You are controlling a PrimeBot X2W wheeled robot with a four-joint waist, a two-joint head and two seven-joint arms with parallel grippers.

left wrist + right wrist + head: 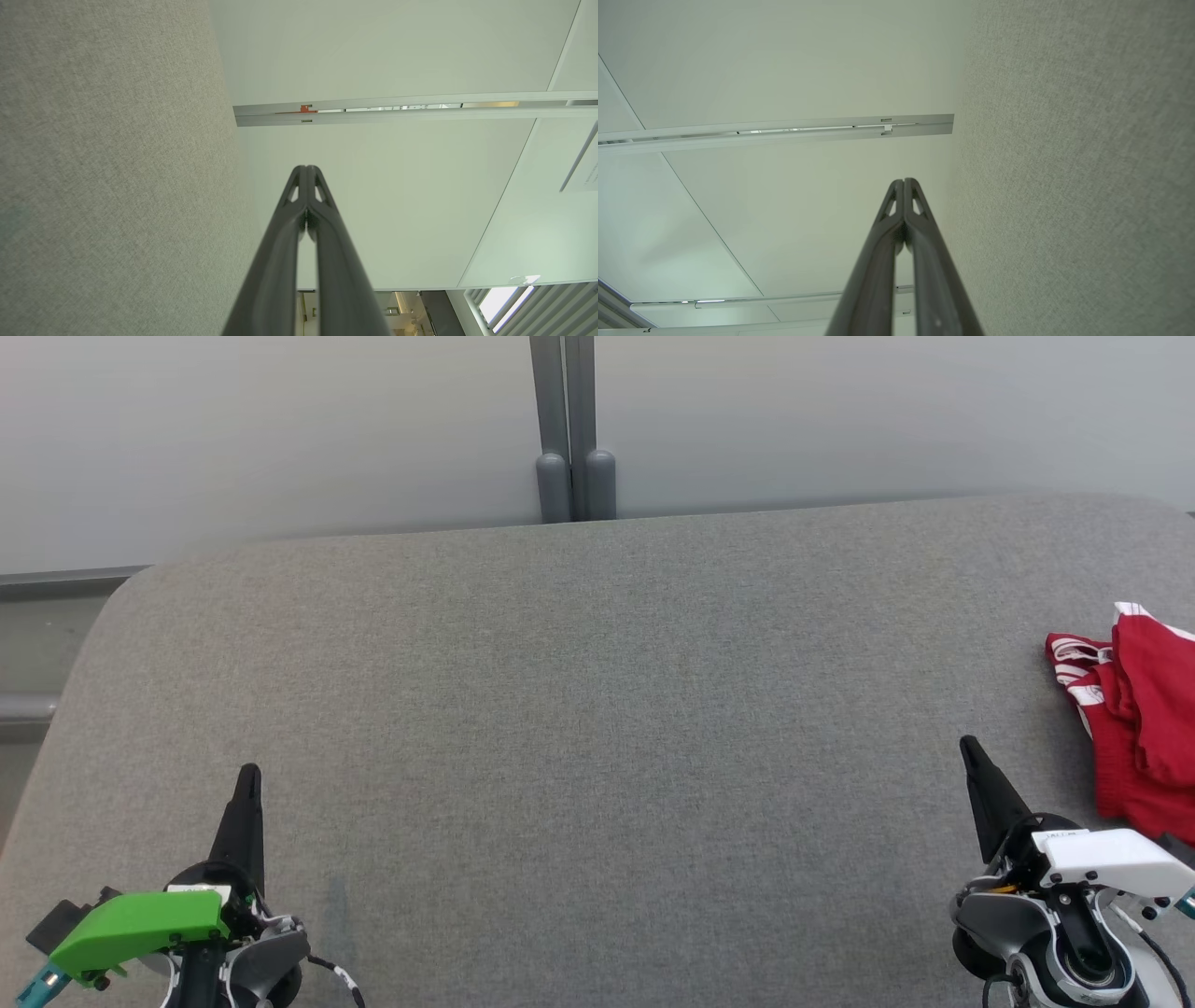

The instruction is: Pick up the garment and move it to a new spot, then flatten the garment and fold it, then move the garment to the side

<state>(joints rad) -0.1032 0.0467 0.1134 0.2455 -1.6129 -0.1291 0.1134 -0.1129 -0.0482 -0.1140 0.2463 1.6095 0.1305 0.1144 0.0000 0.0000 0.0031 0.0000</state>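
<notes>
garment point(1144, 719) bunched at bench point(597, 709) right edge, part out of frame | our jaws both shut, empty | step: awaiting pick-up or set aside, we cannot tell; next unsettled

Wide grey fabric-covered surface point(597, 728) seen across foreground, far corners rounded. Pale matte wall panels point(280, 429) set behind it, joined at centre by paired grey vertical posts point(574, 429). Grey ledge point(56, 581) seen at far left, beside surface edge. In left wrist view, metal rail point(420, 108) seen between panels, small orange clip point(306, 108) fixed on it; slatted blind point(537, 310) brightly lit. Light soft, even.
</notes>
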